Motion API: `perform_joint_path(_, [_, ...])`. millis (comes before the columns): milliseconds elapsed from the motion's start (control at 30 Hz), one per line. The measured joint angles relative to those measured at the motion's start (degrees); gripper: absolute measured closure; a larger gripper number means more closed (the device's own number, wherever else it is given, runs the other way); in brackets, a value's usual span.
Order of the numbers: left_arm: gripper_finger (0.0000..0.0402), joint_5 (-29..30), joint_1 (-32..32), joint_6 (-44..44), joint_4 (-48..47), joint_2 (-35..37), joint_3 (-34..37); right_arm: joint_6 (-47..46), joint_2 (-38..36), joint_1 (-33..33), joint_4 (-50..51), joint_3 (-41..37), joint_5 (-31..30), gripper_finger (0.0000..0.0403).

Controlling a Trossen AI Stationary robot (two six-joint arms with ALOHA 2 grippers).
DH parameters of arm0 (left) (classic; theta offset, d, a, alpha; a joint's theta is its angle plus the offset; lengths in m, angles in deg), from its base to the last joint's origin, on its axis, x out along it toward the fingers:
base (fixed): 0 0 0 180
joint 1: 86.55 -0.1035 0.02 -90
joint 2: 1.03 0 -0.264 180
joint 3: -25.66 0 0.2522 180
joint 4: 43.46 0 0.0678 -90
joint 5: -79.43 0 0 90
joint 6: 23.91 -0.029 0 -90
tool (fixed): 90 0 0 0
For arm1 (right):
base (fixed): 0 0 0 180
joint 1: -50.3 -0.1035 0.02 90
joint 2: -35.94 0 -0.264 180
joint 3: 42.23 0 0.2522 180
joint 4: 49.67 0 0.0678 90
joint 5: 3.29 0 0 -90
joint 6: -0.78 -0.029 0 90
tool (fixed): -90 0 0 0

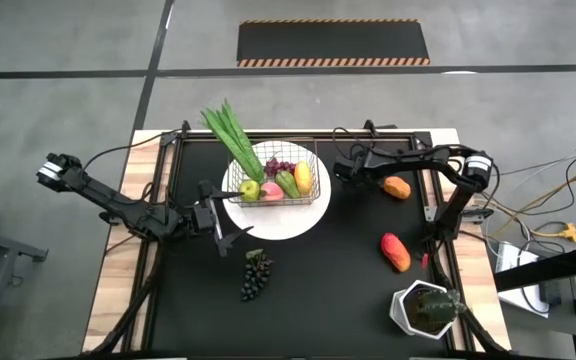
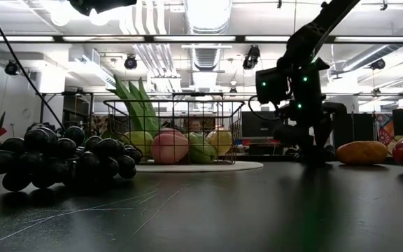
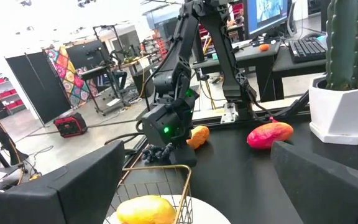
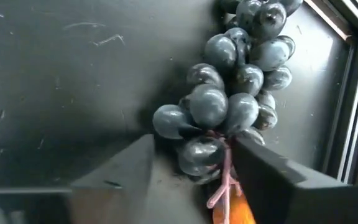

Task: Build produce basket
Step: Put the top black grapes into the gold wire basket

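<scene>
The wire basket [image 1: 313, 160] stands on a round white plate [image 1: 288, 222]. It holds green leafy stalks [image 1: 230, 135], a purple grape bunch [image 1: 280, 166], an apple [image 1: 250, 188], a peach [image 1: 270, 190], a pear [image 1: 287, 183] and a yellow mango [image 1: 304, 177]. My right gripper [image 1: 340, 170] is low just right of the basket, partly open around a dark grape bunch [image 4: 235, 81]. A second dark grape bunch [image 1: 255, 273] lies on the mat at the near side. My left gripper [image 1: 220, 218] is open and empty at the plate's left edge. My right gripper has the dark grape bunch's stem end [image 4: 199, 154] between its two fingers, with the pink stem [image 4: 224, 177] running back between them. The fingers slant down from the table's right. The bunch stretches out ahead of the fingers, low over the black mat; whether it rests there I cannot tell.
An orange fruit [image 1: 396, 187] and a red-orange fruit [image 1: 395, 252] lie on the mat at the right. A green plant in a white hexagonal pot [image 1: 425, 308] stands at the near right corner. A metal frame [image 1: 158, 200] borders the mat.
</scene>
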Motion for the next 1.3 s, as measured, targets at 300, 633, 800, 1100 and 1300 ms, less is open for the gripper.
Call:
perform_joint_path(300, [0.0015,0.0,0.0,0.0,0.0,0.0,0.0,1.2,1.4,-0.1,-1.3,-0.3,-0.2,0.0372])
perform_joint_path(633, [0.0015,0.0,0.0,0.0,0.0,0.0,0.0,3.1,-2.1,-1.4,-0.5,1.0,0.3,0.0390])
perform_joint_path(800, [0.0015,0.0,0.0,0.0,0.0,0.0,0.0,4.2,-7.2,-3.3,-0.5,2.1,-1.2,0.0391])
perform_joint_path(1100, [0.0015,-0.1,0.0,0.0,0.0,0.0,0.0,4.7,-21.0,-7.1,-2.3,2.6,-8.2,0.0392])
perform_joint_path(1300, [0.0015,-0.1,0.0,0.0,0.2,0.0,0.0,11.3,-28.5,-9.4,-14.5,2.6,-5.8,0.0392])
